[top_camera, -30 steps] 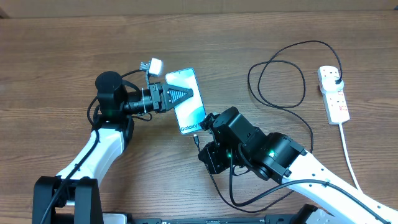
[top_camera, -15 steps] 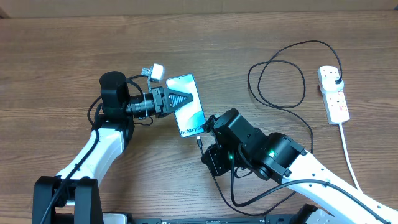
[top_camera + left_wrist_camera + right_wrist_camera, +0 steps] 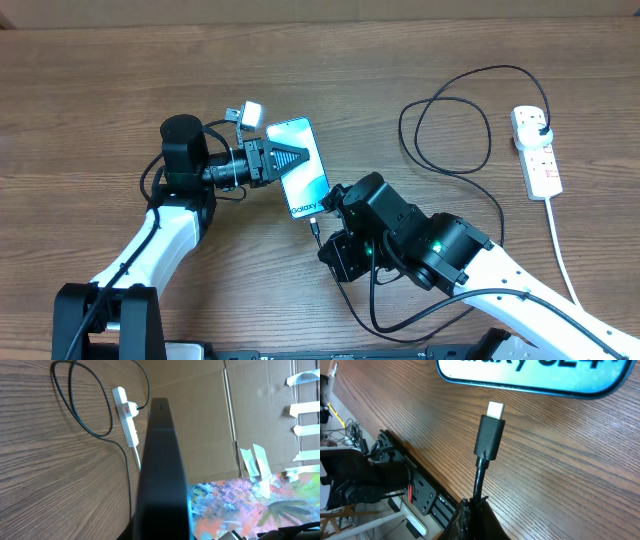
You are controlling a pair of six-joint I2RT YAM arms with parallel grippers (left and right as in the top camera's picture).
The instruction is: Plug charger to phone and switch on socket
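While charger (image 3: 489,435) tip hangs short of phone (image 3: 535,375): align square, push straight.
Left fingers (image 3: 285,155): clamp phone.
Right fingers (image 3: 487,527): grip charger.

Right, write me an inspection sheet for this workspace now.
Surface: wooden table, bare grain.
Job's things: phone screen lit; charger tip just short of the phone's edge, not plugged in; socket far right, white plug in it.
Clutter: nothing seen.
Grippers: left gripper shut on phone; right gripper shut on charger.
Cables: charger loops back to socket; white cord runs toward the near edge.
Surroundings: taped cardboard wall.
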